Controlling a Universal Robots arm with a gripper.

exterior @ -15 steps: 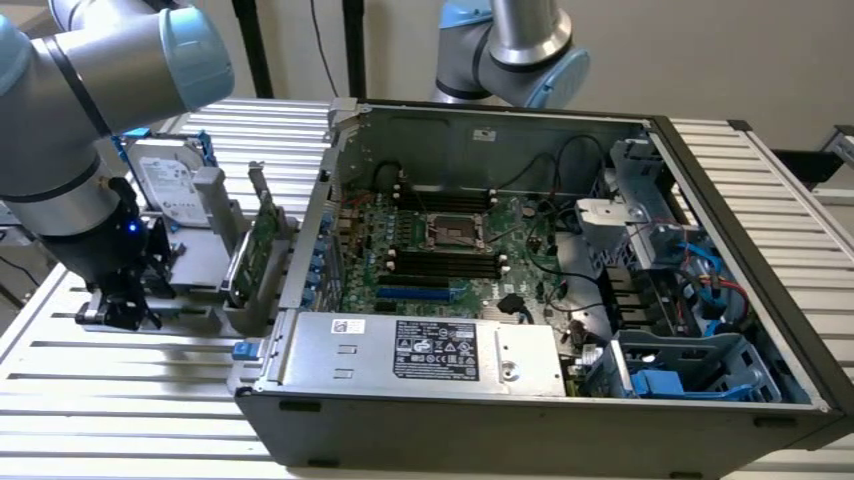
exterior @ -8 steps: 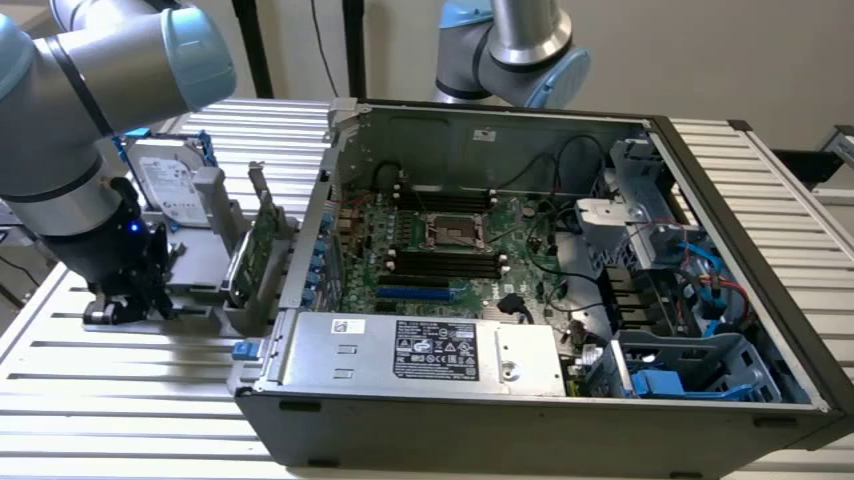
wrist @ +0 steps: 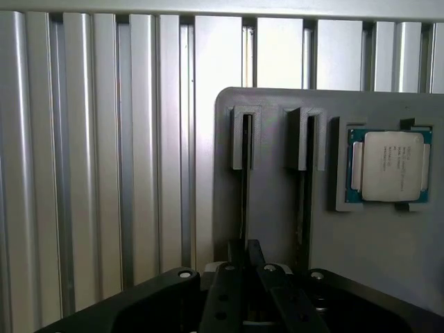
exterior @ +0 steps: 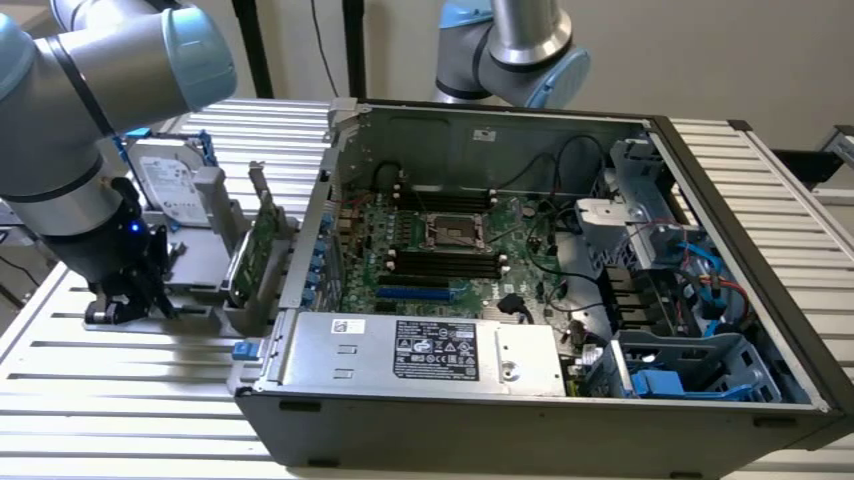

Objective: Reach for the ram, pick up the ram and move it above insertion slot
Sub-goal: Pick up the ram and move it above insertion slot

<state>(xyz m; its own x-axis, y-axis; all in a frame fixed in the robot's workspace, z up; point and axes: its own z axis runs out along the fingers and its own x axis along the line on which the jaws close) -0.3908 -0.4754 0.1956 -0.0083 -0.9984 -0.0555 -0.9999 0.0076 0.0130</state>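
Observation:
The ram (wrist: pixel 245 182) stands on edge in one groove of a grey holder plate (wrist: pixel 270 208), so I see it only as a thin dark line. My gripper (wrist: pixel 245 258) sits over its near end, with both black fingers pressed close against the stick's two faces. In the exterior view my gripper (exterior: pixel 128 296) is low over the holder (exterior: pixel 200 268), to the left of the open computer case (exterior: pixel 534 400). The insertion slot (exterior: pixel 441 262) is one of several parallel black sockets on the motherboard, below the silver processor socket (exterior: pixel 454 230).
A loose processor chip (wrist: pixel 388 165) lies in a recess of the holder, beside a second empty groove (wrist: pixel 305 180). A silver hard drive (exterior: pixel 176 182) stands behind my gripper, and a green expansion card (exterior: pixel 254 250) stands between my gripper and the case. A second arm (exterior: pixel 514 50) hangs behind the case.

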